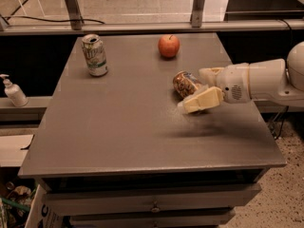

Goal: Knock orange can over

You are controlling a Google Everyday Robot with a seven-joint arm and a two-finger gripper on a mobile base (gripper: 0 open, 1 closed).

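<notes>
The orange can (185, 83) lies on its side on the grey table (118, 127), right of centre, with its orange-brown and gold side up. My gripper (194, 90) comes in from the right on a white arm (259, 80). It is open. One cream finger (203, 101) sits just in front of the can and the other (210, 72) just behind its right end, so the can's right end lies between them. I cannot tell whether they touch the can.
A white-and-green can (95, 55) stands upright at the back left. An orange-red apple (168, 45) sits at the back centre. A soap dispenser (13, 91) stands on a ledge to the left. A metal rail (142, 27) runs behind the table.
</notes>
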